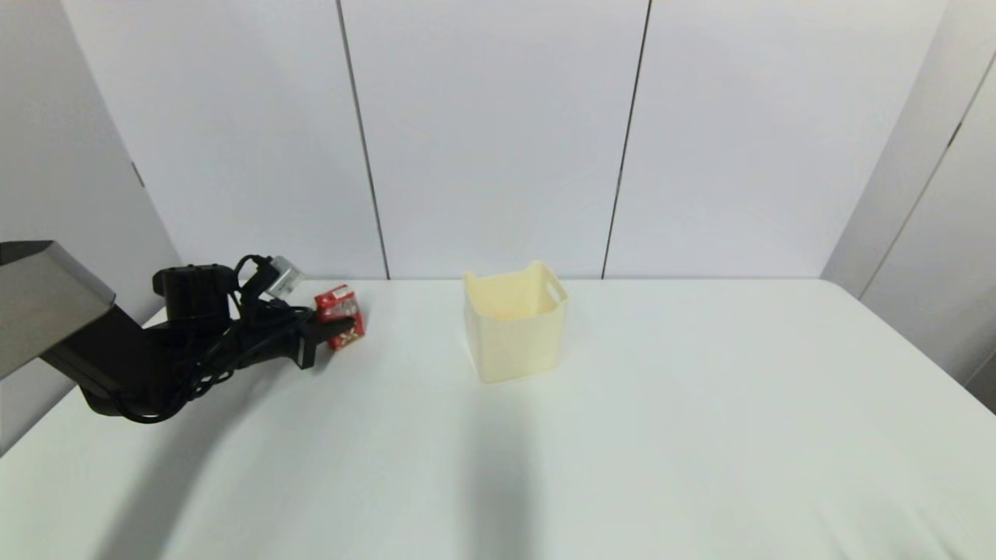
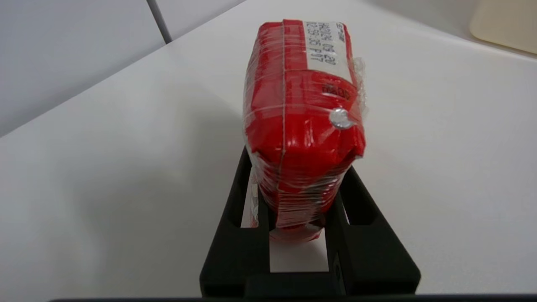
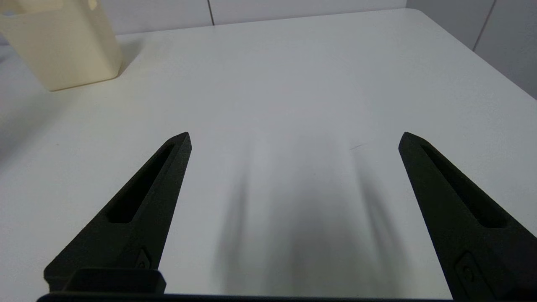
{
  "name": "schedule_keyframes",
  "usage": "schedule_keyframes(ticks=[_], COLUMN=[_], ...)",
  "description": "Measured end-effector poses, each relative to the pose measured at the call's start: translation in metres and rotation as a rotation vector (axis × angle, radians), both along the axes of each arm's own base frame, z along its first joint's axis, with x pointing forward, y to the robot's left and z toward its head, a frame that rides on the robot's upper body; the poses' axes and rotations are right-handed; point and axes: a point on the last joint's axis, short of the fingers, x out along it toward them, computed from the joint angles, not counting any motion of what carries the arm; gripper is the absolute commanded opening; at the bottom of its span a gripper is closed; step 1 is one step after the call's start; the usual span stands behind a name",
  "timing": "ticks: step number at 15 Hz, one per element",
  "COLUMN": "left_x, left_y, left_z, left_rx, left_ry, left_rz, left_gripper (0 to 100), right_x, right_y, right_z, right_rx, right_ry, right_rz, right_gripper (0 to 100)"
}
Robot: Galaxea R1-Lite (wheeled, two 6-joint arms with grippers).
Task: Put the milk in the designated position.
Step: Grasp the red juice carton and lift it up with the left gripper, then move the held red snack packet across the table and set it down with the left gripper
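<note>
The left gripper [image 1: 336, 330] clamps the milk [image 1: 339, 316] between its narrow-set fingers at the table's [image 1: 622, 435] far left, well apart from the cream bin [image 1: 516, 320]. The right gripper [image 3: 293, 136] hangs wide open, holding nothing.

red milk carton [image 1: 339, 317], film-wrapped, far-left tabletop

I see a cream-yellow plastic bin [image 1: 515, 330] standing upright and open-topped on the white table [image 1: 700, 435], towards its far edge near the middle, a handle slot cut near its rim. Behind the table I note pale wall panels [image 1: 498, 132] divided by dark vertical seams.
</note>
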Motion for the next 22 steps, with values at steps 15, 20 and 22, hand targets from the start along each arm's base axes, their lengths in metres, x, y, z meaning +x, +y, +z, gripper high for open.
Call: schedule_keyframes(ticks=[15, 20, 22], left_x=[-0.12, -0.156, -0.156], left_y=[-0.129, -0.176, -0.189], left_z=[0.164, 0.169, 0.158], left_rx=[-0.051, -0.07, -0.053], left_ry=[-0.02, 0.027, 0.055], left_rz=[-0.414, -0.608, -0.633], left_gripper=[0, 0, 0], right_x=[0.0, 0.0, 0.0], right_y=[0.0, 0.0, 0.0], right_z=[0.0, 0.0, 0.0], right_rx=[0.0, 0.0, 0.0], right_ry=[0.0, 0.0, 0.0], right_rz=[-0.001, -0.001, 0.0], right_gripper=[100, 100, 100])
